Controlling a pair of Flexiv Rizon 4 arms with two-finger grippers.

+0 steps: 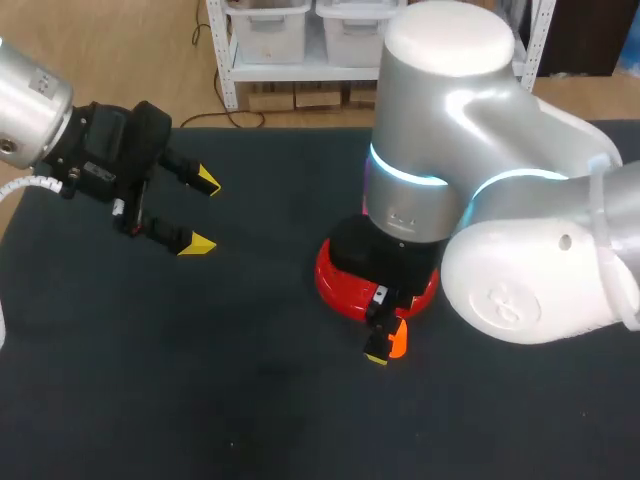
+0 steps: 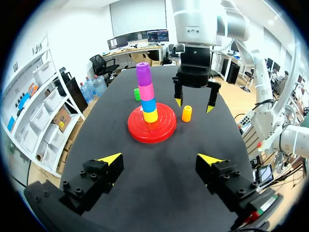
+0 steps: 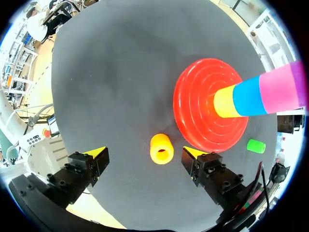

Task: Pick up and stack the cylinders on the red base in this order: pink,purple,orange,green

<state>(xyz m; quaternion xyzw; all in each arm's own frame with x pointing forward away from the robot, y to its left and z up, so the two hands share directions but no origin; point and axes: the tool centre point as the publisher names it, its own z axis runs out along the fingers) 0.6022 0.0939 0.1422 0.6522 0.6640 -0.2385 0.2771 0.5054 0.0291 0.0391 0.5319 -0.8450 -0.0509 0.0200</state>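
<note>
the red base (image 2: 139,129) sits on the dark table (image 1: 250,400) with four cylinders stacked upright on it: a yellow cylinder (image 2: 150,116) at the bottom, then a blue cylinder (image 2: 148,104), the pink cylinder (image 2: 146,91) and the purple cylinder (image 2: 143,72) on top

the orange cylinder (image 3: 161,148) stands upright on the table just beside the base's rim, not touching it. the right gripper (image 3: 145,153) hangs right over it with its fingers spread wide; the cylinder is between them, closer to the finger on the base's side, and neither finger touches it. in the head view the right arm covers most of the base and the whole stack, and only one yellow tip shows, close beside the orange cylinder

the green cylinder (image 2: 137,94) is on the table near the base, on a different side from the orange one and well apart from it

the left gripper (image 1: 202,212) is held above the table well away from the base, its fingers spread and holding nothing
</note>
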